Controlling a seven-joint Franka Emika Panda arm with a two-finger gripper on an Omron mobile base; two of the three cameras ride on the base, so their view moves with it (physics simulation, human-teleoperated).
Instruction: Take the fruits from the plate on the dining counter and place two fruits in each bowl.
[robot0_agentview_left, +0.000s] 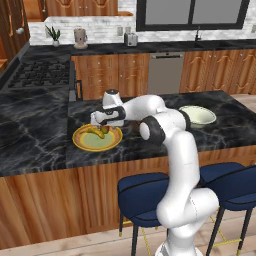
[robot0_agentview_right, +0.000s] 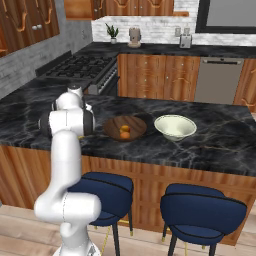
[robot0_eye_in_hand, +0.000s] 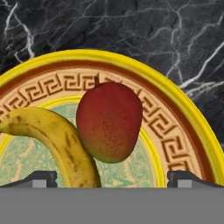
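We hold the gripper (robot0_eye_in_hand: 112, 177) with jaws spread wide just above the reddish mango (robot0_eye_in_hand: 109, 122) beside the speckled yellow banana (robot0_eye_in_hand: 57, 140) on the round yellow-rimmed plate (robot0_eye_in_hand: 183, 113), poised to descend and grasp

Plate (robot0_eye_in_hand: 183, 113) on the bench (robot0_eye_in_hand: 131, 30), directly ahead of the spread fingers (robot0_eye_in_hand: 43, 178). Banana (robot0_eye_in_hand: 57, 140) and mango (robot0_eye_in_hand: 109, 122) lie on the plate between the fingers, touching, banana nearer the left finger, mango beyond it.
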